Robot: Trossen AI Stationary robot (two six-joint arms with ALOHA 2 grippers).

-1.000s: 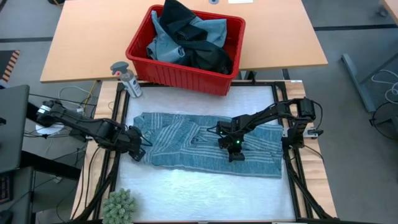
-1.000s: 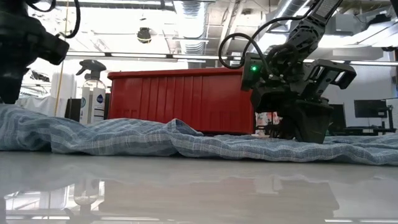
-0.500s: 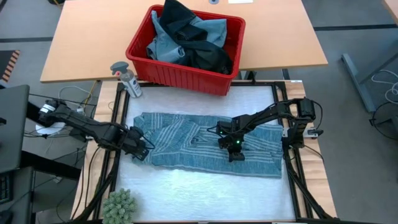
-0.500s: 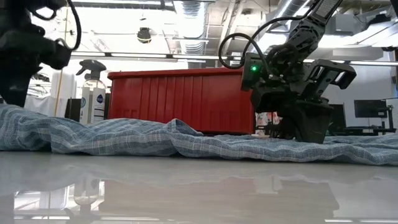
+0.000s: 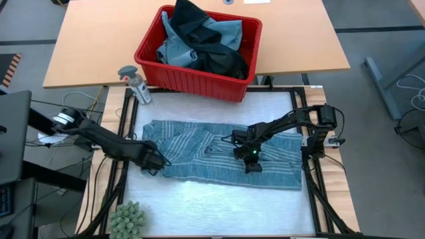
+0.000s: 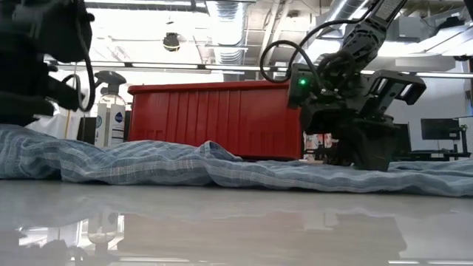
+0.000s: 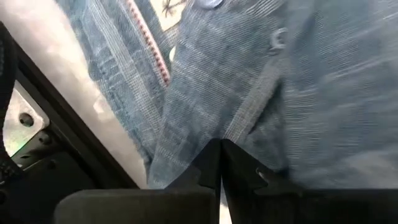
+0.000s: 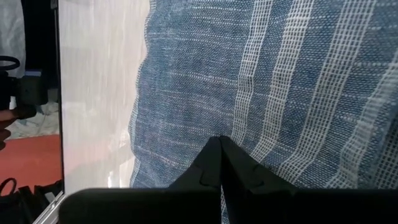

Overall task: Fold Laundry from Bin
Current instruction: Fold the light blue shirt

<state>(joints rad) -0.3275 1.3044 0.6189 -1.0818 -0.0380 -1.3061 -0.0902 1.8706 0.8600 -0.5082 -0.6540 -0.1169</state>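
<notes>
While both hands [image 5: 154, 161] [image 5: 250, 159] press the striped garment [image 5: 199, 149], their fingertips stay in view.

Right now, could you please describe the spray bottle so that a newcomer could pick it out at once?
Start at the red bin of clothes on the wooden table. Off the bin's left end, at the near edge of that table, a small spray bottle stands just beyond the striped shirt. It is the only clear, hard thing there, with a grey trigger head.
</notes>
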